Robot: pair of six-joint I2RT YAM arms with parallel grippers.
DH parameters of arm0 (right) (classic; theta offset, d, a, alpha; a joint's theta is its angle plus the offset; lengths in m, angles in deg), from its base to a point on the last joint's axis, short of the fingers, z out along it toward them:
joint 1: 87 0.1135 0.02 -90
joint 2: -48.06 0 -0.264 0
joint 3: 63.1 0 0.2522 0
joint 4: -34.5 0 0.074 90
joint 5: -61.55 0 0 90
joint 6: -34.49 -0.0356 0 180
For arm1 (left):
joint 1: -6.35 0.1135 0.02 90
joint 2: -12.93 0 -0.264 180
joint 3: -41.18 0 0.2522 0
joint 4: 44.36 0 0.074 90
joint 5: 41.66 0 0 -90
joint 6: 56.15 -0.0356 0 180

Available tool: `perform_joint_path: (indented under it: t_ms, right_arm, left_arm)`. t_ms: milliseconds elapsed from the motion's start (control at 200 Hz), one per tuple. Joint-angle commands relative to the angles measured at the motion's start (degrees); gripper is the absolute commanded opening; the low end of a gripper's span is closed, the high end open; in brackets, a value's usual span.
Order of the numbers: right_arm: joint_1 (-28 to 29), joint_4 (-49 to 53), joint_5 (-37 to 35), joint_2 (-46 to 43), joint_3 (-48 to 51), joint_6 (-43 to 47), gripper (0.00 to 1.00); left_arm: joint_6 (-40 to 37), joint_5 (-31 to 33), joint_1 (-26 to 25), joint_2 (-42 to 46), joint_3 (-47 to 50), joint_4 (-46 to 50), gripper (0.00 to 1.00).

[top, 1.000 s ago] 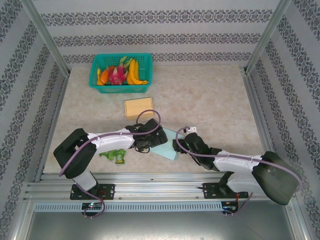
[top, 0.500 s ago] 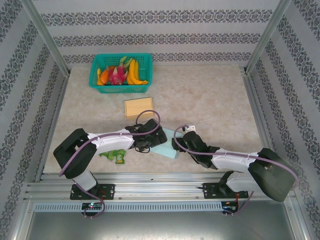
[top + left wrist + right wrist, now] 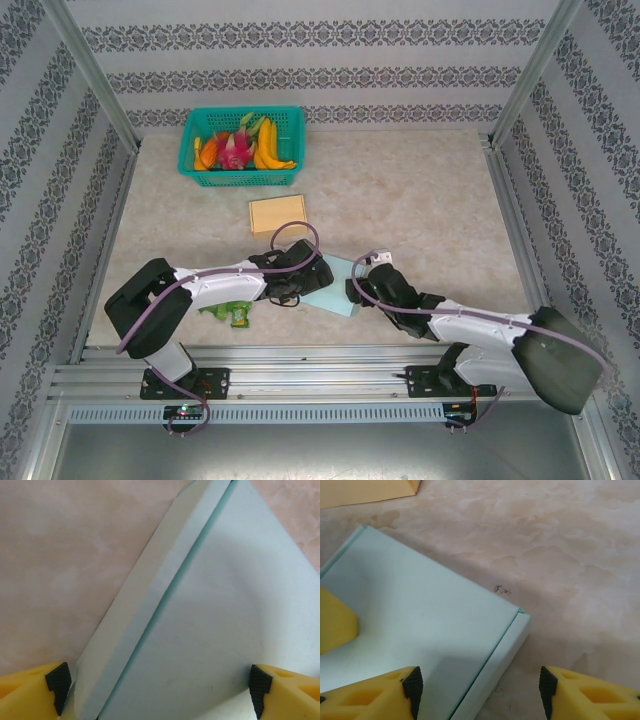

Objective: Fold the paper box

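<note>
Right hand (image 3: 480,687): low at the right corner of the paper box (image 3: 420,615). Its jaws are partly apart, one fingertip over the box top and the other over bare tabletop (image 3: 580,580), and they are not clamped on anything.
Left hand (image 3: 159,687): wide, astride the box's other end, with the sheet held between its fingertips.
Just changed: the right arm nudged in toward the box, then eased back to about where it began. The left hand barely shifted, and the box lies as it did a second ago.
What that means: this looks like lining up rather than folding. The task seems early, with only the left hand gripping so far.
Paper box (image 3: 335,298): pale blue and lying flat on the tabletop near the front edge, between the two hands. A narrow side strip runs along one long edge (image 3: 150,595) and another along the right end.
Green packet (image 3: 228,312): crumpled, beside the left forearm and apart from the box. It is close enough for that arm to brush if it swings back.
Tan box (image 3: 277,213): just beyond the left hand and in line with any push away from the robot.
Basket (image 3: 240,178): teal, at the far left with fruit inside, well apart and no hindrance.
</note>
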Motion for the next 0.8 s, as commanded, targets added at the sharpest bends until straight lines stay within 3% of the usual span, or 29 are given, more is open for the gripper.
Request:
perform_joint_path:
  t_ms: [0, 130, 275, 415, 794]
  right_arm:
    - [1.50, 6.80, -2.22, -5.48, -0.62, -0.24, 0.64]
    - [3.24, 10.48, -1.30, -12.03, 1.01, -3.03, 0.56]
    - [5.15, 15.39, 1.55, -15.81, 1.12, -5.65, 0.55]
    - [7.31, 12.60, 4.27, -16.73, 4.16, -10.31, 0.52]
    - [11.38, 4.16, 2.98, -15.59, 8.11, -15.76, 0.53]
  left_arm:
    - [1.00, 2.57, 0.15, -0.66, 2.25, 2.97, 0.92]
    - [1.00, 2.88, 0.18, -0.14, 2.53, 3.15, 0.92]
    - [1.22, 3.06, 0.17, -0.03, 2.60, 2.98, 0.92]
    - [1.28, 3.08, 0.15, -0.03, 2.51, 2.80, 0.92]
    - [1.68, 3.67, 0.22, -0.03, 2.13, 3.53, 0.92]
